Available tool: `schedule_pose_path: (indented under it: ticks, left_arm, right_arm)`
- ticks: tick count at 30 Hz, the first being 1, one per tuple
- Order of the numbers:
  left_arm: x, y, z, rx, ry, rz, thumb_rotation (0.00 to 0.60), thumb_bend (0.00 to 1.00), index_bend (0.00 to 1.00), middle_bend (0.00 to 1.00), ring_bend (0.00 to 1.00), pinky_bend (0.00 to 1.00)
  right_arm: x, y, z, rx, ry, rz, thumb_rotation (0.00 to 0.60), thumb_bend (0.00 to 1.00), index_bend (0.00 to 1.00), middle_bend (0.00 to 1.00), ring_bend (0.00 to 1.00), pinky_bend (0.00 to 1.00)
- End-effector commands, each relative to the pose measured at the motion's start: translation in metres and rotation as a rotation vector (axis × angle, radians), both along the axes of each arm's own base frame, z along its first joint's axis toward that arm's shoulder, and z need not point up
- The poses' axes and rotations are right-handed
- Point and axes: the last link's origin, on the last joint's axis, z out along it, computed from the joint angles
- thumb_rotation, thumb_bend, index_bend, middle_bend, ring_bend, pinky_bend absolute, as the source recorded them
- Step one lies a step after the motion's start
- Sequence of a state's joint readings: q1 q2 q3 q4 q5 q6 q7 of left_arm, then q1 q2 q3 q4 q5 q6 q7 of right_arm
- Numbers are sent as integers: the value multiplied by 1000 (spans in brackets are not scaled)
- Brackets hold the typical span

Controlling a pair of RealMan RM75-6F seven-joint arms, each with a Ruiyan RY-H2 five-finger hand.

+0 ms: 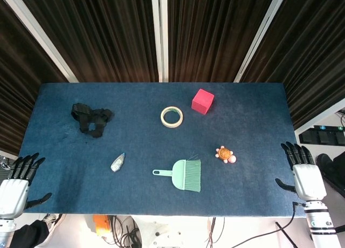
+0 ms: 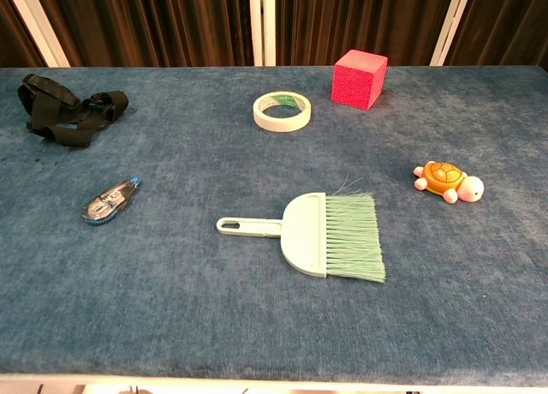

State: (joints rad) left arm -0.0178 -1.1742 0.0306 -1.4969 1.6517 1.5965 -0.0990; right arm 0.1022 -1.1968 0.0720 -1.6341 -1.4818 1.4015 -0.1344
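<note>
progress: nothing grasped | left robot hand (image 1: 15, 190) released, off desk (image 1: 253, 124) edge | right robot hand (image 1: 305, 175) released, nearest turtle toy (image 1: 225, 154) | all items untouched

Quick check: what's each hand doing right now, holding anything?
Left hand: open, fingers apart, holding nothing, at the table's near left corner.
Right hand: open, fingers apart, holding nothing, at the table's right edge; the toy turtle is the nearest thing.

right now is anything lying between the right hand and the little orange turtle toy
Nothing visible does. The right hand sits open at the table's right edge, and the small orange turtle toy lies apart from it with only bare blue felt table between them. The green plastic brush lies beyond the turtle, not in that path.
</note>
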Motion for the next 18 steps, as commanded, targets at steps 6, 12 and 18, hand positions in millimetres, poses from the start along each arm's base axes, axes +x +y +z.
schedule_pose_path:
  ticks: [6,12,18]
  left_arm:
    - [-2,0,-2,-14,-7,1,600,0,103,19,0,15]
    - [-6,1,-2,-14,-8,14,600,0,103,19,0,16]
    - [-8,1,-1,-10,-13,13,600,0,103,19,0,15]
  right_arm:
    - [32,-47,-37,121,92,11,600,65,0,118,0,0]
    - [51,-71,-64,161,142,36,600,66,0,105,0,0]
    - [61,-83,-82,192,155,47,600,75,10,162,0,0]
